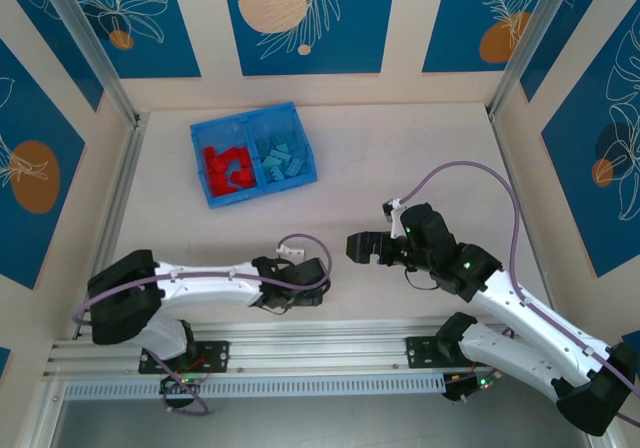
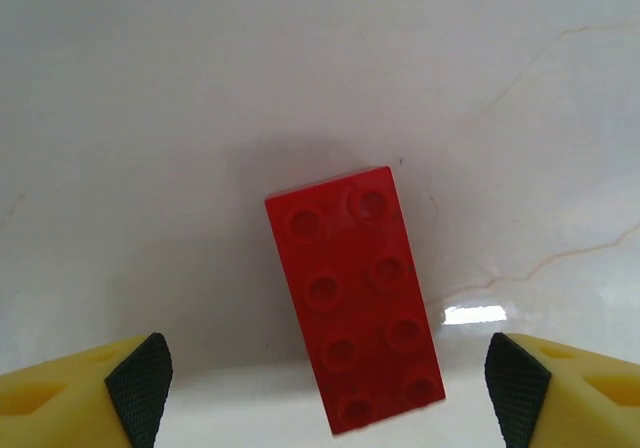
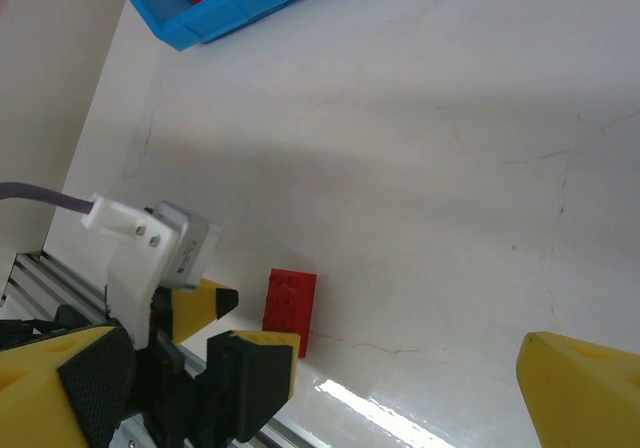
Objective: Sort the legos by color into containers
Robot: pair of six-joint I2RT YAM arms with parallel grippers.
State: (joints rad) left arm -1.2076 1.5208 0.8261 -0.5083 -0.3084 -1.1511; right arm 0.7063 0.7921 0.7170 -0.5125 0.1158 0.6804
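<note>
While the left gripper (image 2: 328, 393) is seen open astride the red brick (image 2: 355, 298), which lies skewed on the near table (image 2: 200, 88), the brick may be twisted or squeezed out if the jaws are closed unaligned. The right gripper (image 1: 355, 248) is spread open, empty. Sorted legos (image 1: 228, 166) are held in the far-left bin (image 1: 262, 192).

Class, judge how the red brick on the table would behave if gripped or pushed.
The red brick looks like hard moulded plastic: probably stiff and light. Lying flat, studs up, it should slide, not roll or tip. On the glossy table it may skid or twist when pushed.
</note>
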